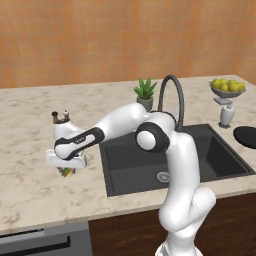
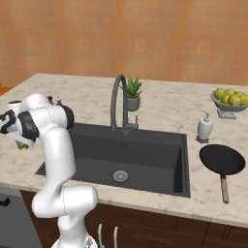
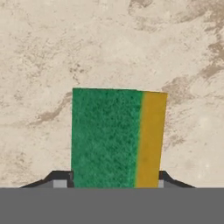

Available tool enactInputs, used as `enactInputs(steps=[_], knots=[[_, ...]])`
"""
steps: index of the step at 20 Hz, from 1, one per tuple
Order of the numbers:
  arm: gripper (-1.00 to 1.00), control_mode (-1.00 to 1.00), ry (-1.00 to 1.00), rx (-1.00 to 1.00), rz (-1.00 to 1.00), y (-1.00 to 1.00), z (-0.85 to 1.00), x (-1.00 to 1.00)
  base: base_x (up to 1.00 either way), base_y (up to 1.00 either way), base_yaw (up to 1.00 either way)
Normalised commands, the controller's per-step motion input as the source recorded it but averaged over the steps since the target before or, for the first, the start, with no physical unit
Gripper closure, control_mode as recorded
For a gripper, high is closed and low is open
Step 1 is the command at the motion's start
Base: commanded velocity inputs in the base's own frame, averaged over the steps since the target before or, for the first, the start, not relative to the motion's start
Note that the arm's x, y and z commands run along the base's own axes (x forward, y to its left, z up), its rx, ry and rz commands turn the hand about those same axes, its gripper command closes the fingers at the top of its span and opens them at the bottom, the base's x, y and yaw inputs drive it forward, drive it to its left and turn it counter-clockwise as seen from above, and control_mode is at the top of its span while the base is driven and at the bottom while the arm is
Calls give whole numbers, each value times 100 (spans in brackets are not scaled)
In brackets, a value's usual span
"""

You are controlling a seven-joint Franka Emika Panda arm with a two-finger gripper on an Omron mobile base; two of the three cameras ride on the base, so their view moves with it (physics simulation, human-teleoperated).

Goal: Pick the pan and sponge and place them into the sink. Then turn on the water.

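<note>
Green-yellow sponge pinched in claw, over marble counter, left of sink

We see the sponge with a coarse, fibrous green face and a smoother yellow foam side. The counter looks like polished beige marble with brown veins. The sink reads as matt dark grey, its drain shiny metal. The pan is matt black, its handle pale wood.
</note>
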Motion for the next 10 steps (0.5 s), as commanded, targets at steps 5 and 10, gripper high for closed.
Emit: enactInputs(steps=[5, 10], knots=[[100, -100, -15, 1, 0, -36, 9, 0, 0, 0, 0], [100, -100, -14, 3, 0, -81, 34, 0, 0, 0, 0]])
